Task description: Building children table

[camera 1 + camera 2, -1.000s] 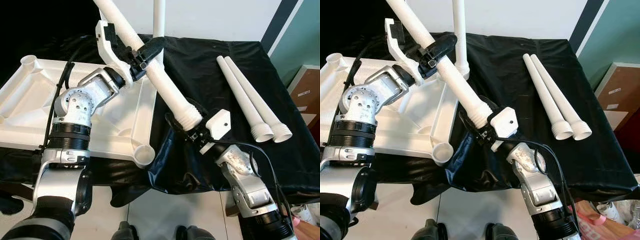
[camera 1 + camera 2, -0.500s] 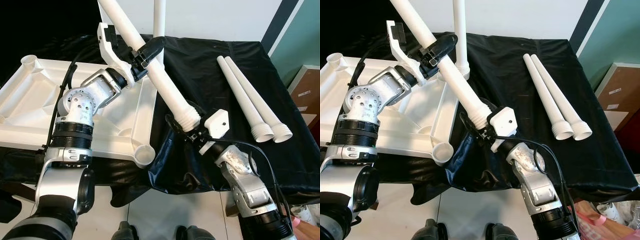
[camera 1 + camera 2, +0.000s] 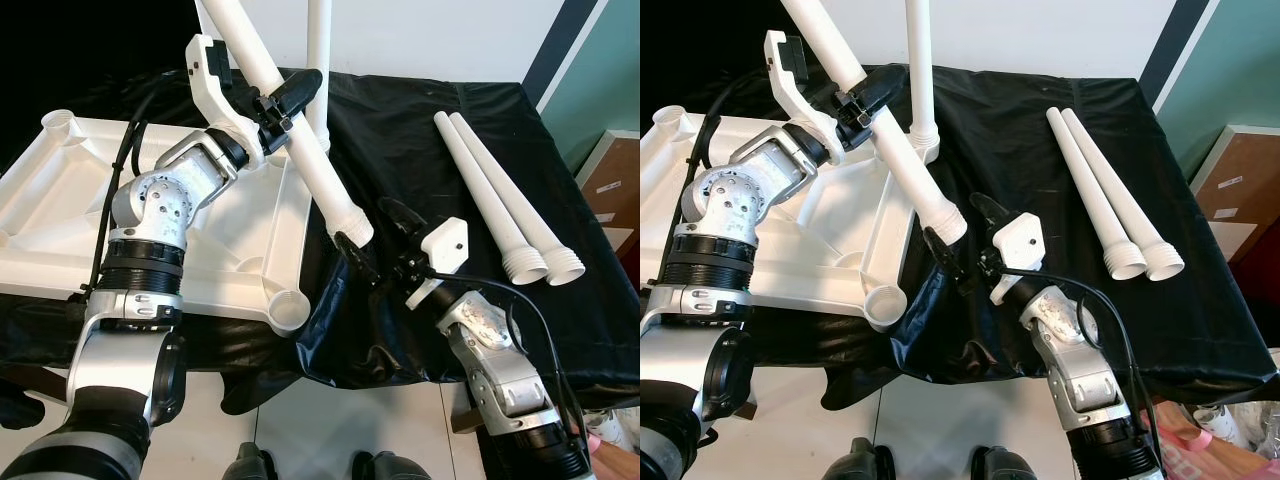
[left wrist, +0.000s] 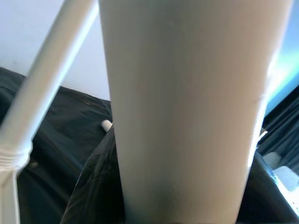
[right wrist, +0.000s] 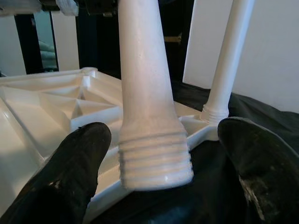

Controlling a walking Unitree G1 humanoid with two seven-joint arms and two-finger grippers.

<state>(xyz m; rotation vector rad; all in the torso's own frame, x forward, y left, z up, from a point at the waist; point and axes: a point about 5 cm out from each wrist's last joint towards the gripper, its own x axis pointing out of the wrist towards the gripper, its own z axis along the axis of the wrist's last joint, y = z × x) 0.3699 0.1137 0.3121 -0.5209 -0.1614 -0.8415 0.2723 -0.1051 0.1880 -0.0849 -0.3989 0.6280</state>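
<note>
The white table top (image 3: 150, 215) lies upside down on the black cloth (image 3: 420, 160) at the left of the frame, its corner sockets facing up. The near socket (image 3: 288, 310), low and centre, is an open ring with nothing in it. The far-left socket (image 3: 58, 123) is open too. At top centre one upright leg (image 3: 319, 60) already stands in the far corner socket, its top cut off by the frame edge.

The left gripper (image 3: 285, 100), upper centre, is clamped round the held leg (image 3: 320, 170), which slants from the top edge down to mid-frame. Its threaded end (image 3: 945, 222) hangs over the cloth just beside the table top's edge, in no socket. In the left wrist view the held leg (image 4: 187, 107) sits close, with the black fingers showing low on either side of it.

The right gripper (image 3: 375, 235) sits just below that threaded end, fingers (image 5: 74, 172) spread wide on either side of it and not touching.

At the right, two spare legs (image 3: 500, 200) lie side by side on the cloth, touching, threaded ends toward the bottom.
</note>
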